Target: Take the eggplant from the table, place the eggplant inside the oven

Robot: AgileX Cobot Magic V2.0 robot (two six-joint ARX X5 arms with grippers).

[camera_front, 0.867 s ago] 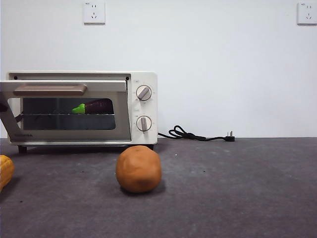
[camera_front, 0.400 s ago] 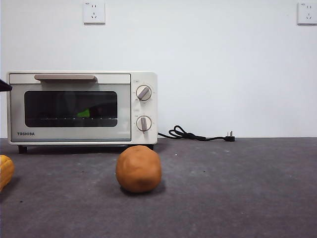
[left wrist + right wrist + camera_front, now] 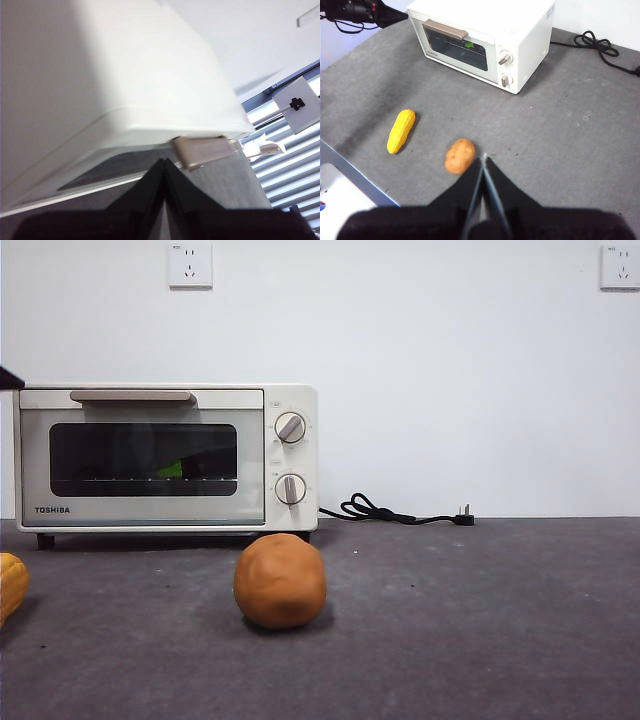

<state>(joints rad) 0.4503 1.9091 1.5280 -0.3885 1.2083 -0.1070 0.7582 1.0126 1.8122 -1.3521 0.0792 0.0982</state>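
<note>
Eggplant, seemingly, inside shut oven.

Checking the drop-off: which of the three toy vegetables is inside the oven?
The eggplant, behind the shut oven door. The brown ball and yellow corn lie on the table.

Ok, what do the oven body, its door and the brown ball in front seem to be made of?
The oven body looks like cream painted metal or plastic: smooth, faintly sheened. Its door has a dark glass pane, since the green of the eggplant shows through, under a beige matte handle. The brown ball looks like matte plastic or foam with a dull, mottled skin; the material is uncertain.
</note>
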